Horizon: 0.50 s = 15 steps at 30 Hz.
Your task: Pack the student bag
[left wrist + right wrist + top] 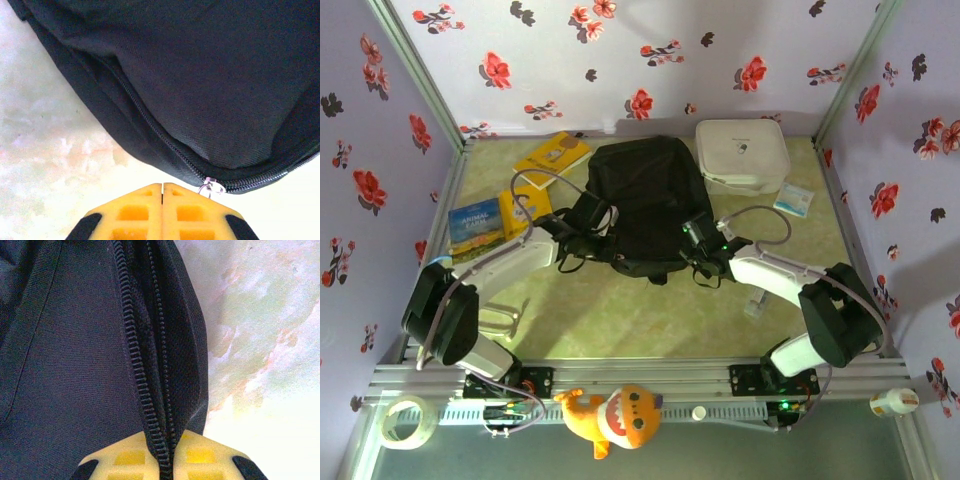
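Lying flat in the middle of the counter (pixel 620 320), a little toward the far wall, the student bag (pixel 640 195) was black and looked rather thin, with both arms reaching to its near edge. In the left wrist view its zipper (pixel 150 125) ran closed along the side seam down to a small metal pull (pixel 212 187). This pull sat just beside the tips of the left arm's yellow fingers (pixel 135 210). The left jaws were pressed together, with nothing seen between them. In the right wrist view the right jaws were clamped on the zipper edge of the bag, and the rows of teeth (pixel 135 365) went down between the two fingers (pixel 125 457).

Around the bag, the other things lay outside it: a white zip case (pixel 742 152) at the far right, a small packet (pixel 793 200) near that case, and on the left side two yellow books (pixel 552 156) and a blue book (pixel 475 225).

I judged that the packing was only at its beginning. The bag first had to be opened, and nothing could be seen put inside it yet.
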Each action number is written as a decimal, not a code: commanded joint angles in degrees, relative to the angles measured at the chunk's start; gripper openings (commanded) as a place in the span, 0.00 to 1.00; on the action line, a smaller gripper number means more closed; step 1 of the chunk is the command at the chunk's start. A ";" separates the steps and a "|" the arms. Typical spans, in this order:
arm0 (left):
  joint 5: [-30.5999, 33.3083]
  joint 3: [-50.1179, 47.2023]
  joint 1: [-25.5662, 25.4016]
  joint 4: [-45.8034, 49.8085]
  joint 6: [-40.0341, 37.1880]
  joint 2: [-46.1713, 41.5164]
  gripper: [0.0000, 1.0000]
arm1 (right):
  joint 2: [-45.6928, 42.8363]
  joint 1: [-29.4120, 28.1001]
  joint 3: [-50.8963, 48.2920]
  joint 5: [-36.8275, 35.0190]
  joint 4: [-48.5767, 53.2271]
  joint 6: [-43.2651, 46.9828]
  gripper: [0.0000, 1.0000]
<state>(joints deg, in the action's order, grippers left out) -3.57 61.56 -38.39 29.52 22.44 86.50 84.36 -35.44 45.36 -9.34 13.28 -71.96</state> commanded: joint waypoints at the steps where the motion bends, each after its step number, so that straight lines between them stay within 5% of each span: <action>1: 4.91 1.28 1.31 2.47 -2.18 -0.22 0.00 | 0.40 2.12 -0.27 -6.95 4.07 1.34 0.08; 15: 6.06 3.60 4.47 0.02 -1.42 11.20 0.00 | 0.68 5.01 -0.70 -6.18 3.48 4.64 0.08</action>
<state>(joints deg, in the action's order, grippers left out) -2.15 63.72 -35.97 27.27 22.11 96.40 84.51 -32.73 45.36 -8.99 12.97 -69.06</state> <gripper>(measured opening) 0.047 0.085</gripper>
